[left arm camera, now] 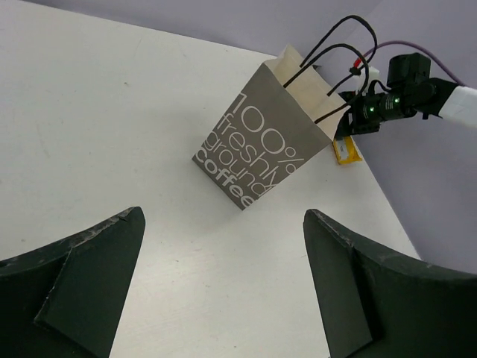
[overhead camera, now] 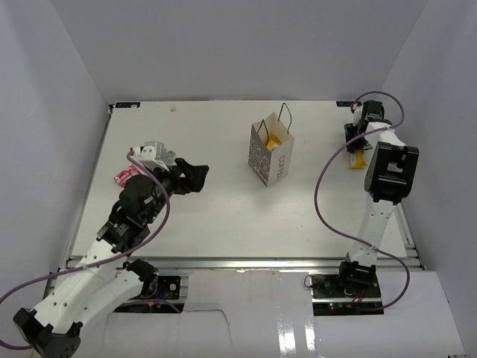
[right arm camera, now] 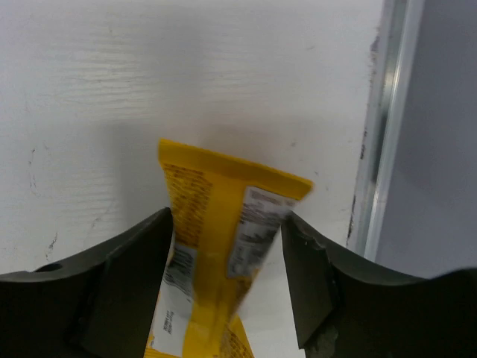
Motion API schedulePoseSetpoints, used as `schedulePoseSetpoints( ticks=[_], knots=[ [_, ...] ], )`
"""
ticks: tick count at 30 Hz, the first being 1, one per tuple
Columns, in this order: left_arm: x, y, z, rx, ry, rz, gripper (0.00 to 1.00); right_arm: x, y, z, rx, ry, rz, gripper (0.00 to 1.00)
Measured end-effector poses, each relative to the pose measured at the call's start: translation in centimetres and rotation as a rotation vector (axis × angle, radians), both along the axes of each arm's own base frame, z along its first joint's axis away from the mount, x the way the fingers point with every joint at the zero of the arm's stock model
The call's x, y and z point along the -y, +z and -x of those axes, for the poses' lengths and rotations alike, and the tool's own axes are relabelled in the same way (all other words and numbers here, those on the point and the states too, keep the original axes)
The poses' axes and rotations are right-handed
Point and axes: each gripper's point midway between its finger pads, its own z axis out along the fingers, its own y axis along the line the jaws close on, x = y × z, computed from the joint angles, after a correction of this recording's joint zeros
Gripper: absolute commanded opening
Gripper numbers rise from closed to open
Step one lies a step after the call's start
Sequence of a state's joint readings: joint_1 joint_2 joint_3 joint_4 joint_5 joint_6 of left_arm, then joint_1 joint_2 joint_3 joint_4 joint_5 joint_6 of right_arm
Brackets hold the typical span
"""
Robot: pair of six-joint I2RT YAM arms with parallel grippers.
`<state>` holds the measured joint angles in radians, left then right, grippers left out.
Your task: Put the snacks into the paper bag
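Right gripper [right arm camera: 227, 216]: low over the desk [overhead camera: 223, 224], well to the right of the paper bag [overhead camera: 270, 153]. Its jaws stand on either side of a yellow packet [right arm camera: 212, 224], at or very near its edges. Whether they already pinch it cannot be told.
Yellow packet: flat on the desk, well right of the bag, just beside the metal edge rail [right arm camera: 380, 112].
Left gripper [left arm camera: 223, 216]: left of the bag and pointed toward it, jaws spread wide with nothing between them.
Paper bag: upright with its mouth open and cord handles [left arm camera: 335, 45] raised. Something yellow shows inside.
Red-pink packet [overhead camera: 123, 176]: on the desk well left of the bag, beside the left arm, not held.
Step in hand: probably the right arm's pickup of the yellow packet.
Next move: likely calls for a firm pinch across the crinkly wrap and a lift clear of the desk. A carry leftward to above the bag's mouth, avoiding the handles, and a release would follow.
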<state>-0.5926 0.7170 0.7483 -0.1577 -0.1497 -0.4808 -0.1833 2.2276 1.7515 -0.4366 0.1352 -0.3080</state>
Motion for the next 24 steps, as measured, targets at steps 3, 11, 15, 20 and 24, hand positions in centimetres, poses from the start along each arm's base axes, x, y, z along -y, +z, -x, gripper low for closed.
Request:
schedulePoseSetpoints(
  ticks=[3,11,15,20,24],
  knots=[
    [-1.1,0.0,0.7,-0.004,0.038,0.037,0.98,-0.3,-0.7,0.1,-0.012,0.01,-0.013,0.4],
    [-1.5,-0.9,0.6,-0.052,0.079,0.067,0.98,-0.8,-0.6,0.2,0.008,0.027,-0.092,0.14],
    [-1.4,-2.5,0.5,-0.094,0.09,0.071,0.98,-2.7,0.4,2.4,0.02,0.099,-0.222,0.14],
    [-1.3,-4.9,0.4,-0.15,0.099,0.069,0.98,-7.5,7.6,4.9,0.162,0.349,-0.407,0.15],
    [-1.0,-6.7,0.1,-0.196,0.104,0.052,0.98,-12.7,17.5,6.2,0.389,0.617,-0.509,0.15]
  ],
)
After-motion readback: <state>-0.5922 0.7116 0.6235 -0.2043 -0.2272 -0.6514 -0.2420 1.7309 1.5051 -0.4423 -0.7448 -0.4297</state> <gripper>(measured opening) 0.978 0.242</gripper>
